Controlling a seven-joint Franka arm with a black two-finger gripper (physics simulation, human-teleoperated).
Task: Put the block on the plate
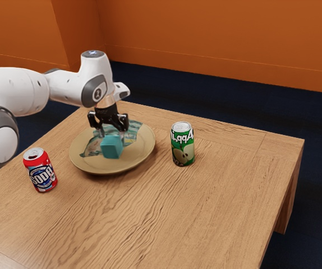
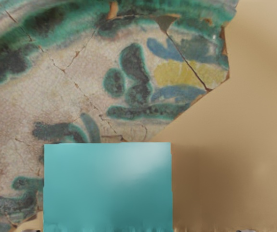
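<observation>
When read outward from the fingers (image 1: 124, 124), looks like no grip at all: parted wide, with the block (image 1: 111, 148) low between them, closer to one tip and with clear space towards the other. Lies within the rim of the plate (image 1: 138, 151) as seen from above; whether fully bearing on it or a touch above, can't tell for sure. As a guess, handles as a light, stiff cube, flat-faced and a little slippery, hardly fragile. If needing another hold, best taken by two opposite upright faces, about halfway down, after centring the hand above to close evenly. Better not to nudge sideways, for fear of skidding the cube over the smooth surface, or to press down, the likelier breakage being in the plate, seemingly ceramic. If found settled, calls only for a straight, gentle lift away. Now for the count: one block, one plate, two cans, namely one green can (image 1: 182, 144) beyond the rim towards the exterior view's right and one red can (image 1: 40, 170) towards its left, both upright, both well apart from the fingers, all on one wooden desk (image 1: 194, 218).
</observation>
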